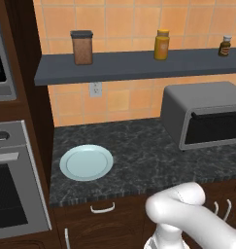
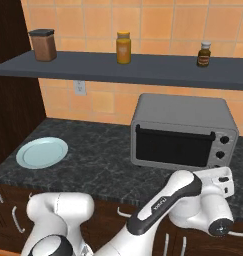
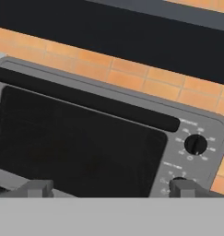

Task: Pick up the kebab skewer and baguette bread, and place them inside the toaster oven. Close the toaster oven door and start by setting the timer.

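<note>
Gripper (image 3: 109,189) fingertips stand wide apart, holding nothing. Just ahead of them the toaster oven door (image 3: 79,143) sits closed, knobs (image 3: 195,144) to its right.

A: Ahead of the gripper (image 3: 109,186), what colours?

B: The toaster oven (image 2: 183,114) is grey; the toaster oven door (image 2: 174,147) is near-black glass, and its knobs (image 3: 195,144) are black.

A: And off to the gripper's left?

B: A pale blue plate (image 1: 86,162) on a black counter (image 1: 139,158) speckled grey. Behind it, orange tiles (image 2: 158,20).
</note>
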You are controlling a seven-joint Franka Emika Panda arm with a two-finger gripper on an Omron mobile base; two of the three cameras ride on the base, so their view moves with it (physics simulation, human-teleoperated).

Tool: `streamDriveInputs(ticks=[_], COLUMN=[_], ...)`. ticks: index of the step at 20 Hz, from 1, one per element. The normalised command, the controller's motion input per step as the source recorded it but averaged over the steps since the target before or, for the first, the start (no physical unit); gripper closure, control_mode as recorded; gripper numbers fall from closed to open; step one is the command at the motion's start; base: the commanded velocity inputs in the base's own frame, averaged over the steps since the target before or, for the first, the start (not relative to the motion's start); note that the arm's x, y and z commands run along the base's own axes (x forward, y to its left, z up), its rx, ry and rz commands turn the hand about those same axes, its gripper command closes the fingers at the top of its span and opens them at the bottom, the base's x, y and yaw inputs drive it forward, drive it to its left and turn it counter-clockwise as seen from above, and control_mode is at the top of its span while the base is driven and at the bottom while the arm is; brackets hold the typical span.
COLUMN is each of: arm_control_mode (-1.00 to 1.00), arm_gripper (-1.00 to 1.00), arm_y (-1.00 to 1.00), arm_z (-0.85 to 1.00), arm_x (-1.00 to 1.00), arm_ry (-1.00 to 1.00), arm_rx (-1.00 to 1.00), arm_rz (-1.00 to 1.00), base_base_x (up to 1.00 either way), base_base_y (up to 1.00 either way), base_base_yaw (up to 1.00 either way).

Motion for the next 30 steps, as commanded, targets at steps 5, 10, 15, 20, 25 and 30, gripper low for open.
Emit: streamDriveInputs(ticks=[5, 10, 15, 20, 25, 30], arm_control_mode=[-1.00, -1.00, -1.00, -1.00, -1.00, -1.00], arm_gripper=[-1.00, -1.00, -1.00, -1.00, -1.00, -1.00], arm_y=[-0.60, -0.55, -0.46, -0.14, -0.26, -0.43], arm_z=[-0.07, -0.17, -0.24, -0.38, -0.20, -0.01], arm_x=[0.26, 0.22, 0.32, 0.50, 0.40, 0.35], arm_ry=[-0.06, 0.00, 0.00, 0.00, 0.00, -0.01], arm_rx=[0.00, 0.00, 0.00, 0.02, 0.06, 0.09], arm_rz=[0.00, 0.00, 0.00, 0.00, 0.00, 0.00], base_base_x=[0.00, 0.00, 0.00, 0.00, 0.00, 0.00], base_base_y=[0.00, 0.00, 0.00, 0.00, 0.00, 0.00], base_base_yaw=[0.00, 0.00, 0.00, 0.00, 0.00, 0.00])
